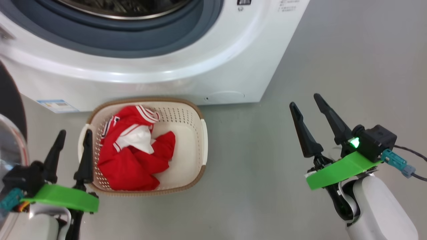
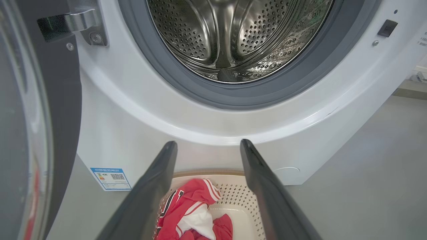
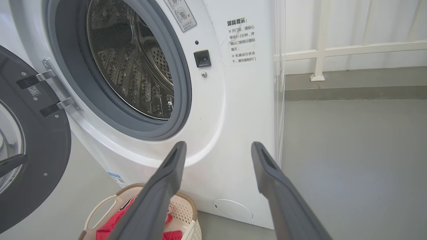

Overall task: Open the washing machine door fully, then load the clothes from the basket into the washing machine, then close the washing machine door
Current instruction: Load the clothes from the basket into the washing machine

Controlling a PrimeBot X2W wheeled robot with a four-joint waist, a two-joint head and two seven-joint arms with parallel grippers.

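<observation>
Red striped fabric clothes [image 1: 133,166] are lying in the cream perforated plastic basket [image 1: 188,151] before the white metal washing machine [image 1: 150,85]; left gripper [image 1: 75,131] and right gripper [image 1: 305,100] are hovering, jaws apart.

- The left gripper [image 1: 75,132] was at the lower left of the head view, its two dark fingers spread wide and pointing up the frame.
- The left green bracket [image 1: 63,198] sat across the wrist, above the pale left forearm [image 1: 43,226].
- The right gripper [image 1: 305,100] was at the lower right, its fingers equally wide apart and leaning up and to the left.
- The right green bracket [image 1: 343,168] carried a black camera block [image 1: 378,140] with a lit green lamp [image 1: 354,142].
- The pale right forearm [image 1: 380,206] rose from the bottom edge.
</observation>
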